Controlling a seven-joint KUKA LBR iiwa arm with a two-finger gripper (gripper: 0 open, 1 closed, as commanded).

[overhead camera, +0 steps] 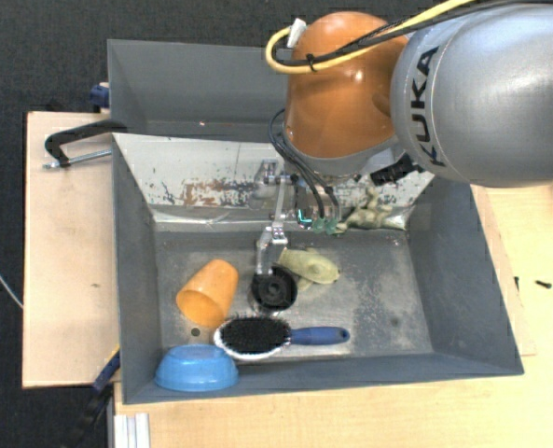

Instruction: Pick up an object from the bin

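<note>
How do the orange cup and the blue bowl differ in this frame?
The orange cup lies on its side on the floor of the bin, left of the black disc. The blue bowl sits in the front-left corner beside the hairbrush. The cup is tall and tapered; the bowl is low and rounded. Both are plain, single-coloured vessels.

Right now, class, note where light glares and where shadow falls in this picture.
Camera view: bright glare on the bin's back wall and a sheen on the arm's orange cover; soft shadow on the floor beside the black round part beneath the gripper.
</note>
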